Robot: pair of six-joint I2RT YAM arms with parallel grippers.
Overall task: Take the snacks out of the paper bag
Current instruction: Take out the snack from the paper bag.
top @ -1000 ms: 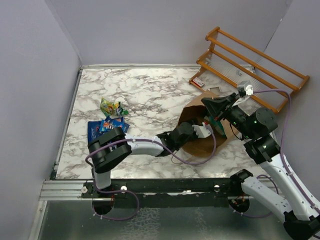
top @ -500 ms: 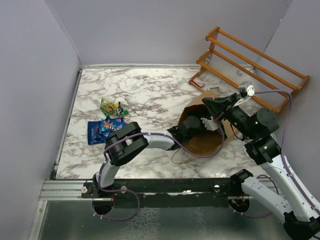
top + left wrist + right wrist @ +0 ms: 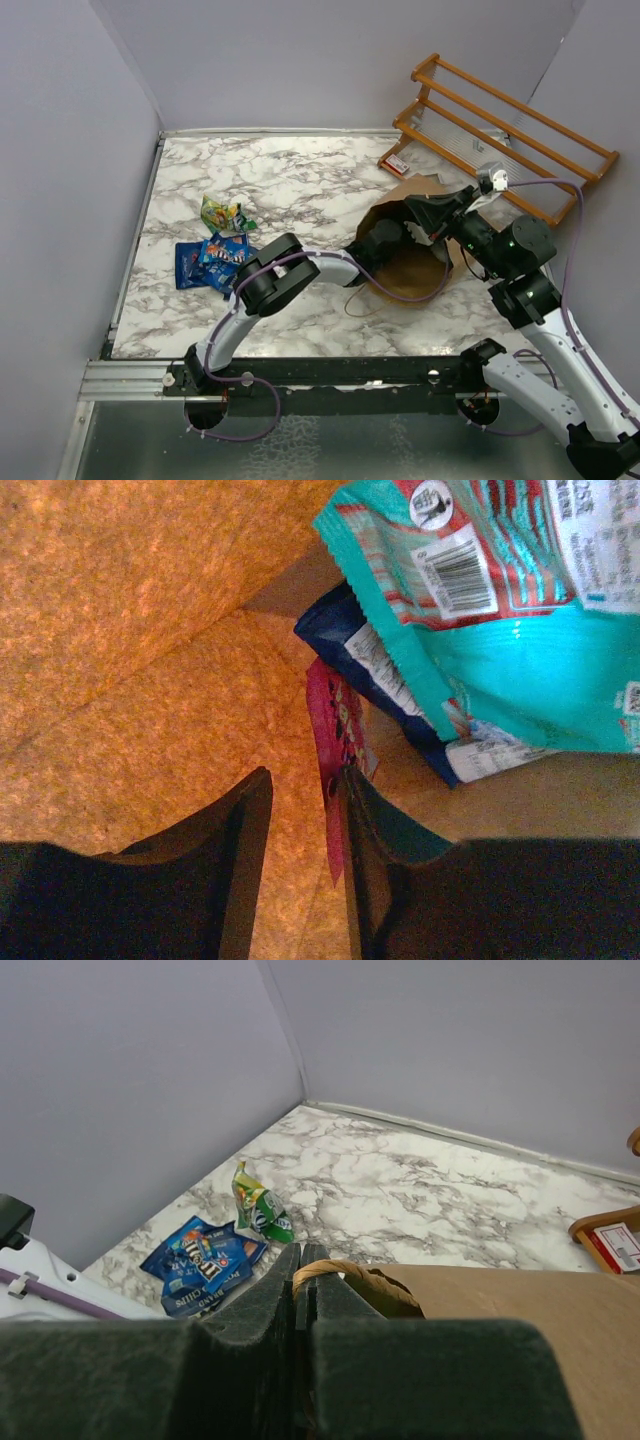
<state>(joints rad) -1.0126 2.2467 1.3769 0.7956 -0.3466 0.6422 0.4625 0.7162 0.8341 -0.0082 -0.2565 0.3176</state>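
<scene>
A: Snacks inside the paper bag (image 3: 418,268)?
B: Three seen by the left wrist camera, deep in. Red-pink packet (image 3: 335,730) edge-on, long axis running straight away from the camera. Near end down in the gap of the left tool (image 3: 303,780), resting against one finger (image 3: 372,865), clear of the other. Jaws apart, not clamped.

A: And the other two?
B: Dark blue packet (image 3: 358,648) just beyond the pink one, touching it, mostly buried under a teal packet (image 3: 520,670). Teal one flat, barcode side toward the camera, serrated edge slanting down to the right across the view.

A: Bag itself?
B: On its side at the right of the tabletop (image 3: 300,185), mouth facing left, left arm reaching in through it. Long axis hard to judge, paper crumpled. Right tool (image 3: 301,1255) pinched together on the bag's twisted handle (image 3: 342,1268) at the upper edge of the mouth.

A: Anything lying outside?
B: Green packet (image 3: 222,214) on the left side of the tabletop, long axis slanting far-left to near-right. Blue packets (image 3: 205,260) overlapping just nearer than it, well apart from the bag.

A: Further out?
B: Wooden rack (image 3: 500,135) at the far right by the wall. Small red-and-white box (image 3: 397,165) near its left end, just beyond the bag.
</scene>
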